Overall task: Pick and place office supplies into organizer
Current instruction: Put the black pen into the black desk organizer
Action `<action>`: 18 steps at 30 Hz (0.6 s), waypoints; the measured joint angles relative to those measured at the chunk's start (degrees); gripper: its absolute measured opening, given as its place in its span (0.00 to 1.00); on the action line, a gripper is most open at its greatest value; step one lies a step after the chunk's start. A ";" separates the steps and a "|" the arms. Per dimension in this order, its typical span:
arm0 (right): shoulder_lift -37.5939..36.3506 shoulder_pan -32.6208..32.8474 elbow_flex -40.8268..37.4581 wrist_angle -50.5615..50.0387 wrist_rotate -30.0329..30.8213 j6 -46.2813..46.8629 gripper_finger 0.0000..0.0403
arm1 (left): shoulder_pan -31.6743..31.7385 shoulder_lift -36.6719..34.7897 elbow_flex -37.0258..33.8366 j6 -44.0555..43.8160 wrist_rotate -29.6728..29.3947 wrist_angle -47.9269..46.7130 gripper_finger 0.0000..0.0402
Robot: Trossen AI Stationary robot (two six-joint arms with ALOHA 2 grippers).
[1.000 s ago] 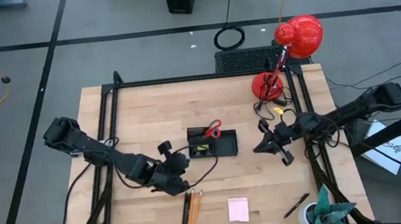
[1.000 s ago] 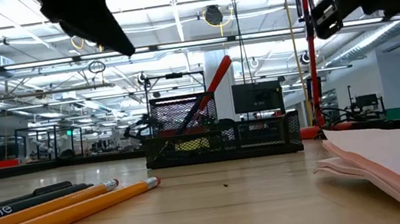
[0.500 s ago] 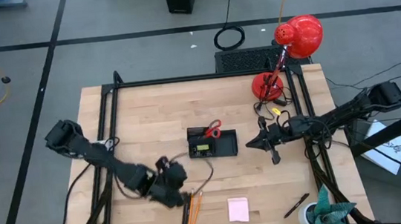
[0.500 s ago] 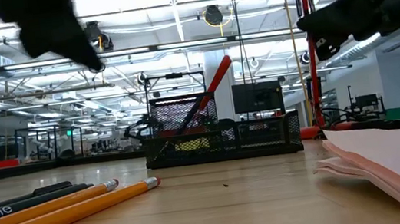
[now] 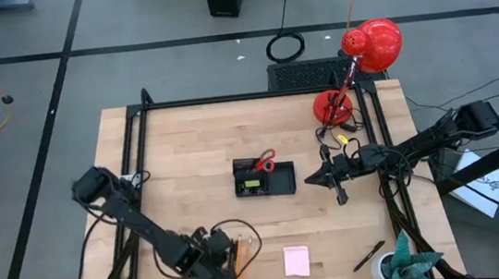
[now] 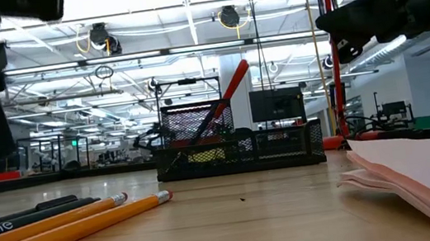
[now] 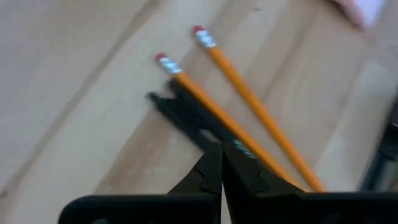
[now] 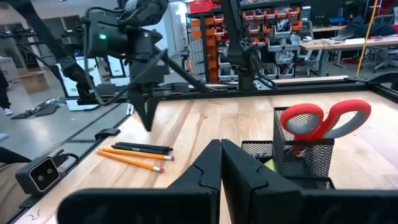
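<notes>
The black mesh organizer (image 5: 277,184) stands mid-table with red-handled scissors (image 5: 265,163) upright in its taller section. Two orange pencils (image 7: 249,102) and dark pens (image 7: 186,115) lie side by side on the wood near the table's near edge. A pink sticky-note pad (image 5: 297,261) lies to their right, and a black pen (image 5: 369,256) farther right. My left gripper (image 7: 218,149) is shut and points down just above the pens and pencils, clear of them (image 8: 148,124). My right gripper (image 5: 310,179) is shut, level, to the right of the organizer (image 8: 298,163).
A red desk lamp (image 5: 366,53) stands at the far right corner, with cables beside its base. A teal thing (image 5: 412,271) sits at the near right corner. The black frame rails (image 5: 136,161) run along the table's sides.
My left gripper has swung from beside the organizer toward the table's near edge and down, rolling at the wrist, and now hangs over the pens and pencils. My right gripper has shifted slightly toward the organizer and levelled out. Neither has opened.
</notes>
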 joint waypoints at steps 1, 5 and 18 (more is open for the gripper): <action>0.00 0.00 0.00 0.04 0.02 0.00 0.01 | -0.32 0.20 0.55 0.84 -0.28 0.28 0.04; 0.00 0.00 0.00 0.15 0.04 -0.02 0.01 | -0.69 1.10 1.23 5.22 -0.11 2.61 0.05; 0.00 0.04 0.00 -0.33 2.81 -0.48 0.01 | 0.52 5.72 1.22 9.14 0.87 5.65 0.02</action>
